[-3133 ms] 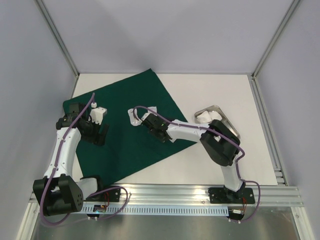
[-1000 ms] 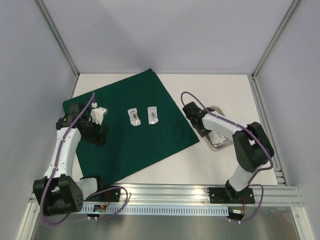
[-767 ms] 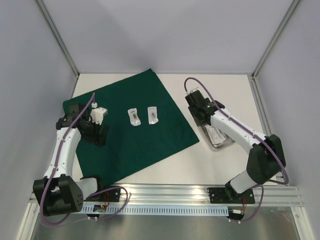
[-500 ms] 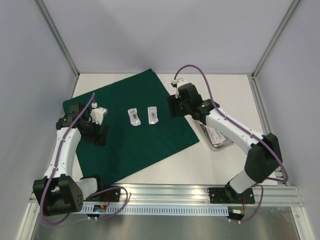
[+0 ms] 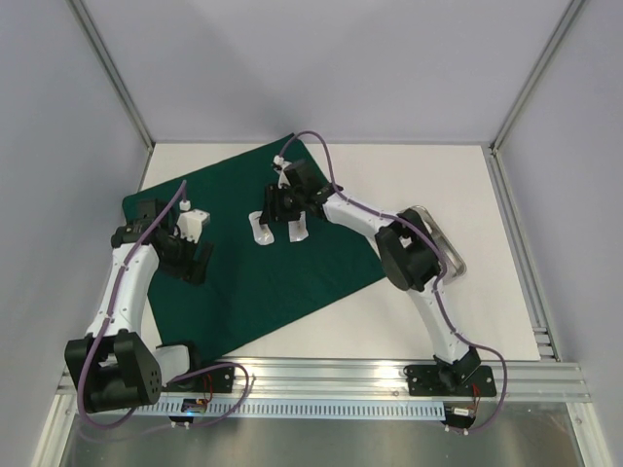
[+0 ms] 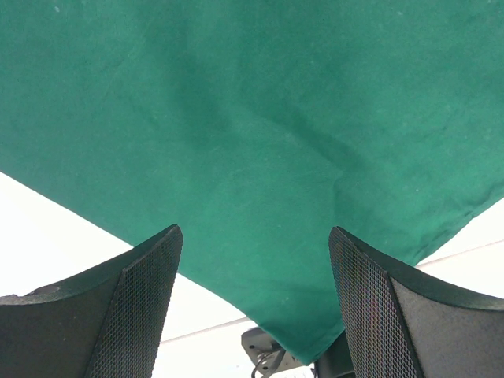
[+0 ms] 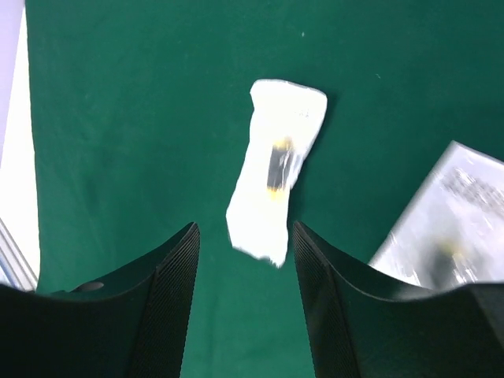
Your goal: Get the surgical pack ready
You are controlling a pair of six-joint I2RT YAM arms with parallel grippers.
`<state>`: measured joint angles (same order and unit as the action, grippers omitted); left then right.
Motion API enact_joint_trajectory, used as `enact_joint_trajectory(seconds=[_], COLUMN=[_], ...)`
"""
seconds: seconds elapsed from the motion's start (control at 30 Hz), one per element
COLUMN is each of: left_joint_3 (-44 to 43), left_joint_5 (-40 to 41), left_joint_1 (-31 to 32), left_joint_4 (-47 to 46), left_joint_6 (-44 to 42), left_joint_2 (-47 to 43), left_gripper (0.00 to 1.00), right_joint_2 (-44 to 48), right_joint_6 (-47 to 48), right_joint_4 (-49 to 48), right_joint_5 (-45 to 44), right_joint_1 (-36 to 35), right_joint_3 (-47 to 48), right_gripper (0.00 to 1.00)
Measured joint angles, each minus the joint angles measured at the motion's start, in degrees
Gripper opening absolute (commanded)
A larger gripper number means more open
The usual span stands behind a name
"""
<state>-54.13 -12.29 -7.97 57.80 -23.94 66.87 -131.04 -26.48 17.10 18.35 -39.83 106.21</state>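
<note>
The dark green cloth (image 5: 263,263) of the surgical pack lies spread flat on the white table. Two clear pouches (image 5: 260,231) (image 5: 298,229) rest side by side on its far half. My right gripper (image 5: 282,208) hovers open just above and behind them. In the right wrist view its open gripper (image 7: 246,228) frames the near end of one pouch (image 7: 276,177), with the other pouch (image 7: 449,236) at the right; nothing is held. My left gripper (image 5: 192,266) hangs open over the cloth's left part, and its wrist view shows cloth (image 6: 260,118) and some white table between the wide fingers (image 6: 142,291).
The steel tray (image 5: 450,251) sits on the bare table right of the cloth, mostly hidden under my right arm. The cloth's near corner (image 6: 315,346) hangs toward the front rail. Aluminium frame posts and grey walls ring the table.
My right arm has swung left from the steel tray, across the cloth's far corner, to above the two pouches. The pouches and the left arm have not moved.
</note>
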Motion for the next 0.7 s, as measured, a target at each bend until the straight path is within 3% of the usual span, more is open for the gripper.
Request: enact_joint_trajectory(seconds=[0.2,0.43,0.63,0.7], left_joint_3=[0.0,0.0,0.0,0.0], left_joint_5=[0.0,0.0,0.0,0.0], left_joint_1=[0.0,0.0,0.0,0.0], left_joint_4=[-0.4,-1.0,-1.3,-1.4], left_joint_6=[0.0,0.0,0.0,0.0], left_joint_2=[1.1,1.2,1.3,1.3], left_gripper=[0.84,0.84,0.84,0.84], right_joint_2=[-9.1,-10.4,-11.6,-11.9], right_joint_6=[-1.9,-3.4,-4.8,-5.2], right_joint_4=[1.1,1.2,0.2,-0.1], right_joint_5=[1.0,1.0,1.0,1.0], right_joint_1=[-0.3,-0.6,-1.7,-1.8], right_joint_3=[8.0,8.2,9.1,9.1], right_gripper=[0.51,0.47,0.35,0.24])
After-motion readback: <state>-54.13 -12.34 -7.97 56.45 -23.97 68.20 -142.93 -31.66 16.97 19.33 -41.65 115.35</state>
